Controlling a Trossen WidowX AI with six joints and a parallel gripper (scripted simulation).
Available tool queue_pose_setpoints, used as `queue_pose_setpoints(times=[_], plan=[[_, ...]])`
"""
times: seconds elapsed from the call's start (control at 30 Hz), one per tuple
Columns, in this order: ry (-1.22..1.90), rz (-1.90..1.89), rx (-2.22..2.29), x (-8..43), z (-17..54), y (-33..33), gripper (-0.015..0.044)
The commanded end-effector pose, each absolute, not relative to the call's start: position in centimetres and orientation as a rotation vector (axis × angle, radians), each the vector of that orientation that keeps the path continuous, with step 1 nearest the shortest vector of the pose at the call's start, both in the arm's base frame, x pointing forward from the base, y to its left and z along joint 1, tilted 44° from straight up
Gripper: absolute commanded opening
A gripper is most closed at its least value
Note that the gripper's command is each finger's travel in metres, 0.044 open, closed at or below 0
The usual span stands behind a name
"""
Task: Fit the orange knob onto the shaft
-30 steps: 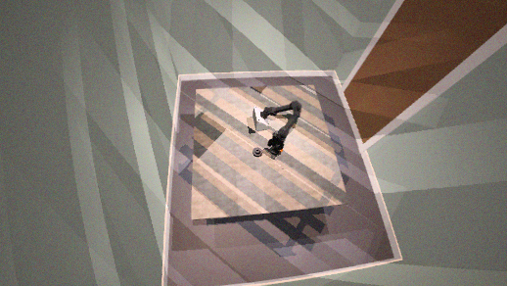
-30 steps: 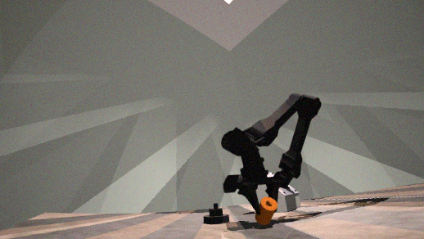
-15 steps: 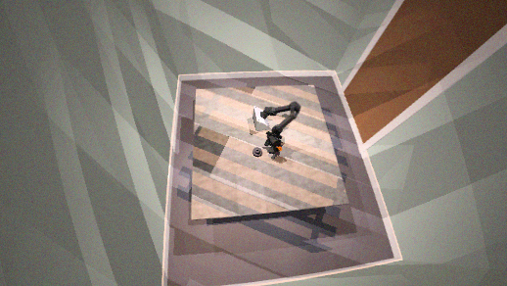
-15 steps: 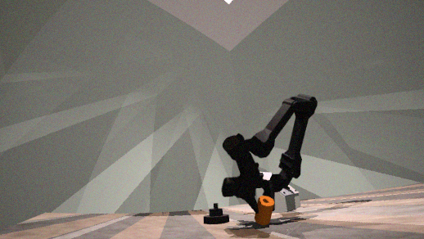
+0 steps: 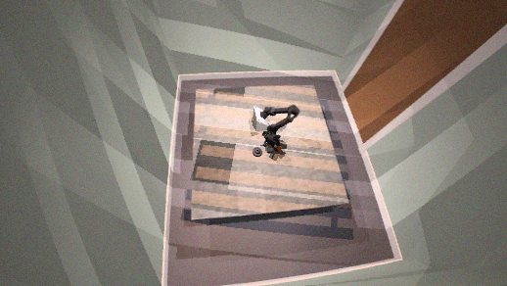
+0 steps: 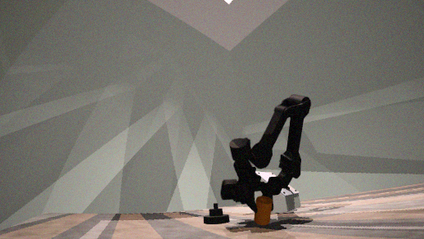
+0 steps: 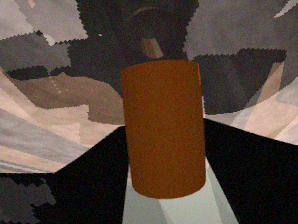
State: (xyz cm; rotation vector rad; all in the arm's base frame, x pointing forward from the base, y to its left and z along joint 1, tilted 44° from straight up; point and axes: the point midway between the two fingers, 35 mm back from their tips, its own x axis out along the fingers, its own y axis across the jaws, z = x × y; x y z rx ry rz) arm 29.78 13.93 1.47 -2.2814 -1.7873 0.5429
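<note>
The orange knob [image 5: 278,148] [image 6: 263,212] [image 7: 164,135] is a plain cylinder. It stands about upright in the exterior view, low over the table or touching it; which of the two is unclear. My gripper [image 6: 262,205] [image 7: 162,129] is shut on the knob, with a black finger on each side of it in the wrist view. The round dark pedestal [image 5: 257,152] [image 6: 216,220] stands on the table, a short way left of the knob in the top and exterior views. Its thin shaft [image 6: 215,205] points up and is bare. The knob's hole and the flat sides are hidden.
The wooden table [image 5: 289,181] [image 6: 180,229] carries the arm's pale base block [image 5: 259,119] [image 6: 288,201], behind the gripper. Dark shadows lie under the gripper. In the wrist view, dark patches behind the knob are too unclear to name.
</note>
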Motion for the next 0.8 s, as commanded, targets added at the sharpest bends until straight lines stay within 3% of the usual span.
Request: queue_pose_setpoints(times=[0.0,0.47,0.77], plan=[[-1.765,0.496,-2.264,29.42,1.19,13.71,0.0179],[-1.804,0.344,-2.296,29.21,0.79,13.46,0.0179],[-1.760,0.477,-2.263,29.16,0.84,13.33,0.0179]])
